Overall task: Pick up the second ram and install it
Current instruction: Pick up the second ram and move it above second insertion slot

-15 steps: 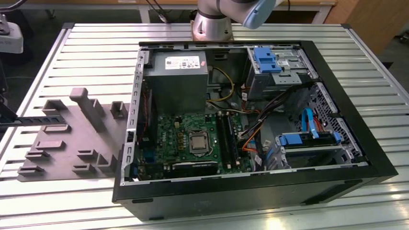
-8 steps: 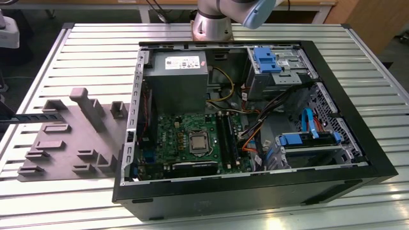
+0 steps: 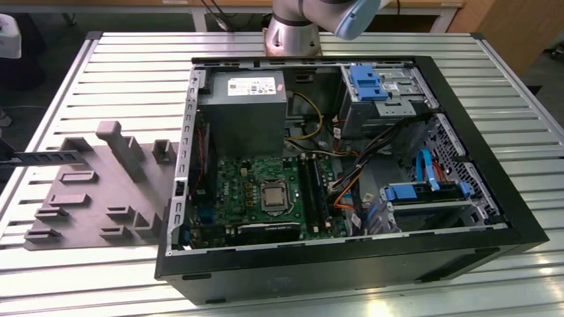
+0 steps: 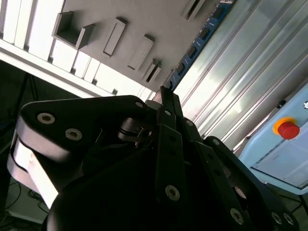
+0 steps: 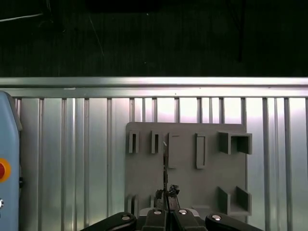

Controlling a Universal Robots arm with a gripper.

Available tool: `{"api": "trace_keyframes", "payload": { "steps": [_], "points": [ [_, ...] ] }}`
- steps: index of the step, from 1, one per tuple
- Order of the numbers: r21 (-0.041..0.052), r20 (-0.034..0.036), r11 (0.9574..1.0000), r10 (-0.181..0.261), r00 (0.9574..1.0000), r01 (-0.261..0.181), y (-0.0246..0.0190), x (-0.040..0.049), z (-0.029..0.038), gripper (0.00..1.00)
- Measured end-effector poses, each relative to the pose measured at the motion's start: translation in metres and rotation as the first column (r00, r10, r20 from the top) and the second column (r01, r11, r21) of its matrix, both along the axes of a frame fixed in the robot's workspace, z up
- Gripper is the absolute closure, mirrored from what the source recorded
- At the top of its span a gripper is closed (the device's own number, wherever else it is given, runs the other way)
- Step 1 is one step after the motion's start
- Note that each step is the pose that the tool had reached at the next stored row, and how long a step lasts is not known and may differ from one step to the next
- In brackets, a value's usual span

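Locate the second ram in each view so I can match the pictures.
Exterior view: the second ram lies level at the exterior view's left edge, by the edge of the grey holder tray.
Second wrist view: a blue stick extending from the tool, beside the tray.
First wrist view: edge-on, a thin line extending from the tool, in front of the tray.
Shared landmark: the grey holder tray.

Second ram (image 4: 201, 34) partly behind end effector (image 4: 166, 95)
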State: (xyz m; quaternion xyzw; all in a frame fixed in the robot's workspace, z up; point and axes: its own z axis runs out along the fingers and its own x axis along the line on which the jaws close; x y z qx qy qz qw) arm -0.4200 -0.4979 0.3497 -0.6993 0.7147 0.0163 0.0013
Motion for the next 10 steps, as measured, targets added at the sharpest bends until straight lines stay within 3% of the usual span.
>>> {"api": "trace_keyframes", "payload": {
  "steps": [10],
  "points": [
    [0.0000, 0.0000, 1.0000, 0.000, 1.0000, 0.000, 0.0018, 0.0000, 0.0105, 0.89]
  ]
}}
